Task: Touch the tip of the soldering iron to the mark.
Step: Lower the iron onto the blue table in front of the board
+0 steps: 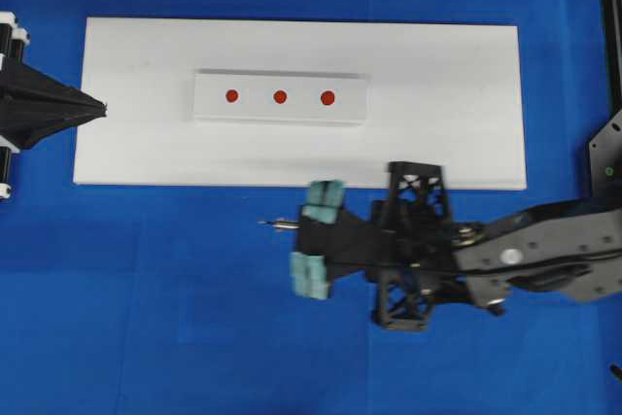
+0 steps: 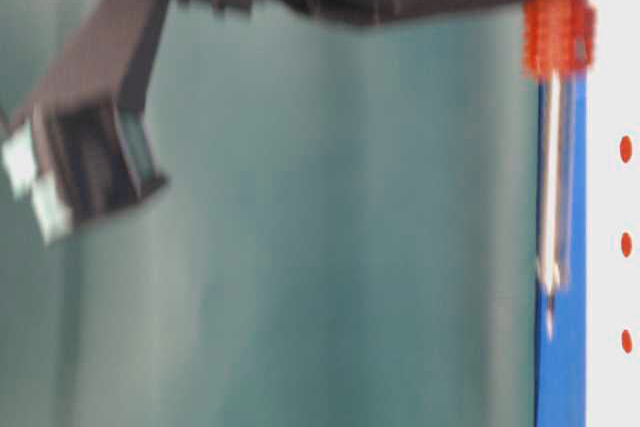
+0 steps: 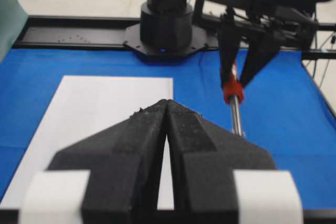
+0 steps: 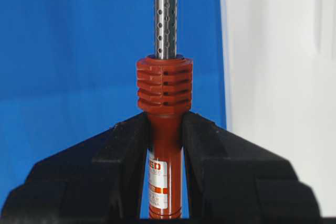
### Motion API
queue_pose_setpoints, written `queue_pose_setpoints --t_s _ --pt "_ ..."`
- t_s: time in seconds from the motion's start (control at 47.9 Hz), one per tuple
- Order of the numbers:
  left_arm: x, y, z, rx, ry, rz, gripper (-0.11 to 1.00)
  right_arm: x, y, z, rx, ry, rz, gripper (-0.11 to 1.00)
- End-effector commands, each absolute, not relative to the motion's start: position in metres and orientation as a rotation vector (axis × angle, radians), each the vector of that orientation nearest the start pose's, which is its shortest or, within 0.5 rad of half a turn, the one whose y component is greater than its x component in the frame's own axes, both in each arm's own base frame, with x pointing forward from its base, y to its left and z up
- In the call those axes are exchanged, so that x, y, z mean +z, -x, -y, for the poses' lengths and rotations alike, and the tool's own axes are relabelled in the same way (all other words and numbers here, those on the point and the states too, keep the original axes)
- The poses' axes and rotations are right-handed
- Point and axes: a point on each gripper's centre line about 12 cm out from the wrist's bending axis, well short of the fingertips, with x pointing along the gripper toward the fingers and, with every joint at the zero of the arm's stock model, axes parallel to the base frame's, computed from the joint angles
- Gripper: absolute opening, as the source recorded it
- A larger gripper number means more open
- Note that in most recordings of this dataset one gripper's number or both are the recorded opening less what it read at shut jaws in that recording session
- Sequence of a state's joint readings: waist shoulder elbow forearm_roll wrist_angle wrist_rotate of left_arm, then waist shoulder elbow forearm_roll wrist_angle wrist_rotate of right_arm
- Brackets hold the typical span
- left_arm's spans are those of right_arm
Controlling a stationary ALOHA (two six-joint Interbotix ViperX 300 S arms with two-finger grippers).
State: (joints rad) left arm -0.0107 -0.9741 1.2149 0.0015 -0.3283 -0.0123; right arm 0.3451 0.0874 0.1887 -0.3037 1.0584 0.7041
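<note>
Risk: right gripper, clamped on the iron, aims its tip at 9 o'clock, mark at 12, so it may hit an outer dot.

The overhead view looks straight down on the blue counter from high up, taking in the whole white board with both arms at its sides. The table-level view sits very near the right arm and is turned on its side, so the board shows only as a strip along the right edge, blurred. The left wrist view looks along its own closed black jaws, level across the counter toward the far arm's base. The right wrist view looks along its own jaws from close in, with counter to the left and board to the right. All four share the board and the soldering iron
</note>
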Motion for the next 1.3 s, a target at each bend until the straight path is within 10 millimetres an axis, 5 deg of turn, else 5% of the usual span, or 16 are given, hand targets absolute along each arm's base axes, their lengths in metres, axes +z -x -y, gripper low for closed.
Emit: queue_pose_setpoints --t_s 0.0,0.481,0.878,1.275 --pt "0.289 -0.195 0.002 -0.013 0.013 0.106 0.00 0.245 -0.410 -0.104 -0.259 -0.094 -1.160 0.06" --pt "0.291 -0.195 0.005 -0.024 0.014 0.121 0.00 0.246 -0.477 -0.107 -0.197 -0.055 -1.073 0.06" --pt "0.290 -0.195 0.006 -0.033 0.014 0.119 0.00 0.240 -0.476 -0.105 -0.206 -0.057 -1.087 0.06" --pt "0.290 -0.195 0.006 -0.033 0.014 0.118 0.00 0.189 -0.479 -0.113 -0.135 -0.088 -1.068 0.06"
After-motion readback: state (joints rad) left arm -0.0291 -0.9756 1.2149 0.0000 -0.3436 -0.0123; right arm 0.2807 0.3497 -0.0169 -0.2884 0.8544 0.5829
